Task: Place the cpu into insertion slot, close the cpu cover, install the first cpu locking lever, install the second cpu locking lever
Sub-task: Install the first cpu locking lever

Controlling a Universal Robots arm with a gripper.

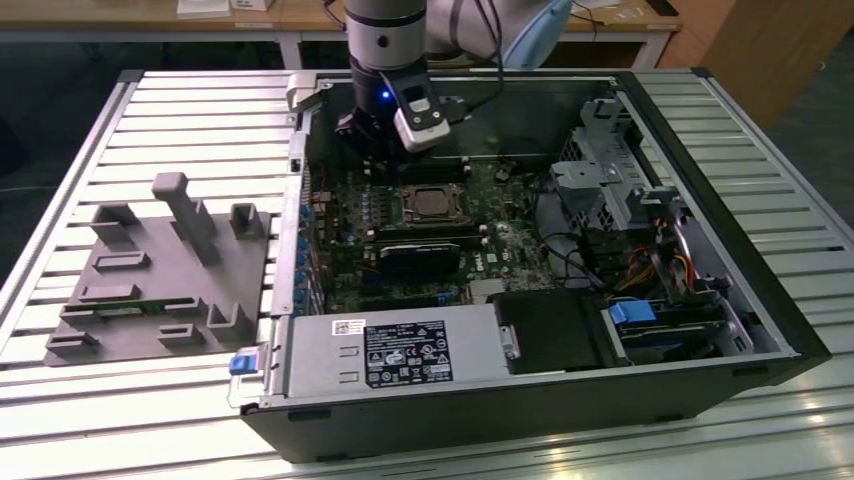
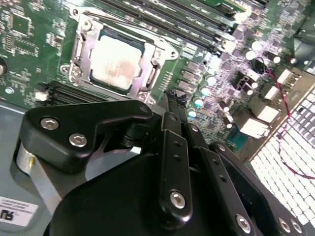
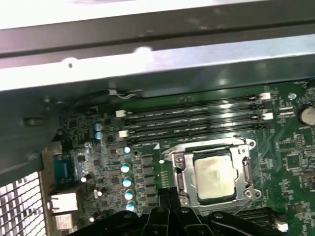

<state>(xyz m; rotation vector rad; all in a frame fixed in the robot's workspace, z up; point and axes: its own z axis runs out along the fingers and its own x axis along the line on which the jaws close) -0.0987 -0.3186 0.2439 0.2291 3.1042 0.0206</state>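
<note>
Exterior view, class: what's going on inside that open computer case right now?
A robot arm reaches into the open computer case. Its gripper hangs just above the motherboard, right beside the cpu, holding nothing I can see. The cpu already sits in place, with the cpu cover lying flat around it.

exterior view: high, overlooking case (image 1: 534, 420) | both wrist views: close above cpu (image 2: 117, 61) (image 3: 213, 172)

Robot lab: slatted bench (image 1: 174, 110), opened computer (image 1: 561, 400)
</note>
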